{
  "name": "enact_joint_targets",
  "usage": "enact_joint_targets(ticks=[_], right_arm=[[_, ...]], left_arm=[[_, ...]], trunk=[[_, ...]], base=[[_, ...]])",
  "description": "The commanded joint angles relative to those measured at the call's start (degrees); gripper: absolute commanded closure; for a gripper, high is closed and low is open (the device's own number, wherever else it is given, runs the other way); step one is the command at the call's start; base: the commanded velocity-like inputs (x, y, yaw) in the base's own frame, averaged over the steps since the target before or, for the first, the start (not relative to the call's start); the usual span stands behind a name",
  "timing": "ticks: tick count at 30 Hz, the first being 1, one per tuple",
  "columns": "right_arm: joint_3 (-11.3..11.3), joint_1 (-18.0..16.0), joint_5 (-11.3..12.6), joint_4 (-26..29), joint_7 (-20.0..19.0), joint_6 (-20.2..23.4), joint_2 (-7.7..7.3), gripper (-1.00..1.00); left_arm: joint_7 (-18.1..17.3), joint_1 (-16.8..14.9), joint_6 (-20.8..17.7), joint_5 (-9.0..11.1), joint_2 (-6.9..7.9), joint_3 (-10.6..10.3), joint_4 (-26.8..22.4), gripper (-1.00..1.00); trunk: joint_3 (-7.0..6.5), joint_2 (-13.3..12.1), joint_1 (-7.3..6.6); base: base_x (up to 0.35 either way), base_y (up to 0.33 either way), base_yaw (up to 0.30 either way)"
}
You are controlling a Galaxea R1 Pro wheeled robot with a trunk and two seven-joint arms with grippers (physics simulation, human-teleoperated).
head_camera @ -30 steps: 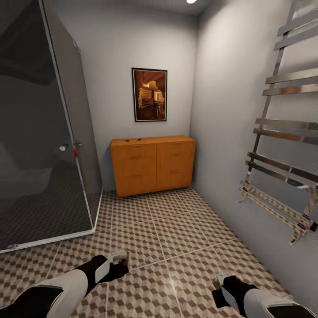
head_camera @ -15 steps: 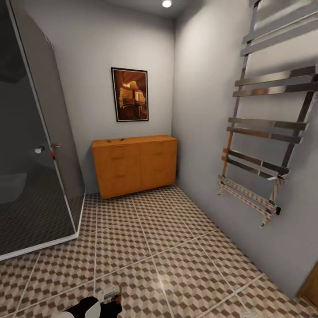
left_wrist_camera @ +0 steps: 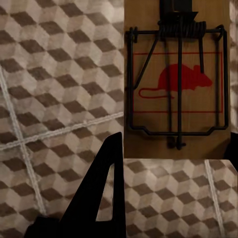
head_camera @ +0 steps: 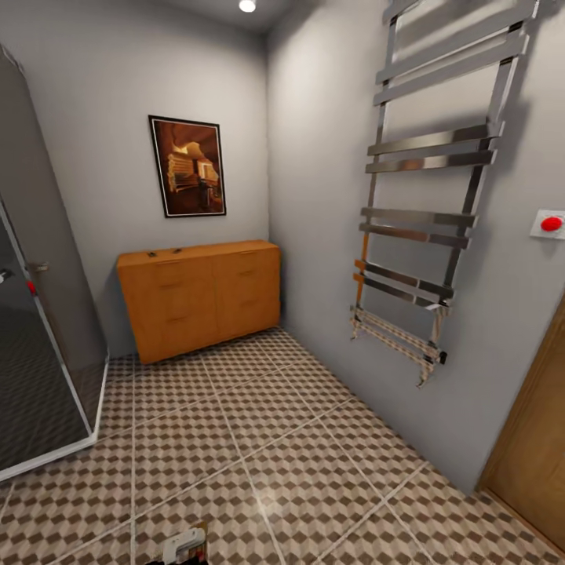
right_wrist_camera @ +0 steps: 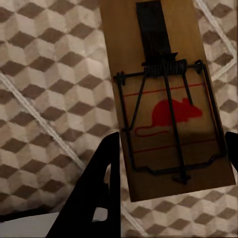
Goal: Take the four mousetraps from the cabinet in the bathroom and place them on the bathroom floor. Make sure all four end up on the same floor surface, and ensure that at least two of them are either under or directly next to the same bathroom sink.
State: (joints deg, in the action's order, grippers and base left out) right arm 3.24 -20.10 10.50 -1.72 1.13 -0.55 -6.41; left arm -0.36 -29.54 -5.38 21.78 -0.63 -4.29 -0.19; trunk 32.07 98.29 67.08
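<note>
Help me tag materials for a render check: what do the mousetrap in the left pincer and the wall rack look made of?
Mousetrap: matte light-brown wood base, dark metal wire spring and bar, printed red mouse. Rack: apparently polished chrome, mirroring the floor tiles.

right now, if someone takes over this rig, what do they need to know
Left gripper: shut on the first mousetrap.
Right gripper: shut on the second mousetrap.
Both hang over the tiled floor.
Two small dark items on the cabinet top look like the other traps.
Done: two picked up, none set down.
Left: place these by the sink, then fetch the rest.
</note>
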Motion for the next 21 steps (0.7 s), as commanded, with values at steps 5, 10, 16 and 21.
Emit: enact_joint_targets(ticks=[5, 10, 16, 21], right_arm=[[0.37, 0.94, 1.07, -0.13, 0.09, -2.21, 0.25, 1.00], [0.37, 1.09, 1.10, -0.13, 0.23, -2.64, 0.25, 1.00], [0.37, 1.11, 1.10, -0.13, 0.30, -2.70, 0.18, 1.00], [0.37, 1.11, 1.12, -0.13, 0.35, -2.70, 0.17, 1.00]], left_arm=[[0.09, 0.00, -0.16, 0.54, 0.01, -0.44, -0.04, 1.00], [0.10, 0.00, -0.16, 0.53, 0.01, -0.45, -0.03, 1.00], [0.10, 0.08, -0.14, 0.46, 0.01, -0.45, 0.00, 1.00], [0.10, 0.16, -0.11, 0.46, 0.01, -0.45, 0.00, 1.00]], trunk=[[0.05, 0.03, -0.01], [0.05, 0.03, -0.01], [0.05, 0.03, -0.01], [0.05, 0.03, -0.01]], base=[[0.000, 0.000, -0.298], [0.000, 0.000, -0.298], [0.000, 0.000, -0.298], [0.000, 0.000, -0.298]])
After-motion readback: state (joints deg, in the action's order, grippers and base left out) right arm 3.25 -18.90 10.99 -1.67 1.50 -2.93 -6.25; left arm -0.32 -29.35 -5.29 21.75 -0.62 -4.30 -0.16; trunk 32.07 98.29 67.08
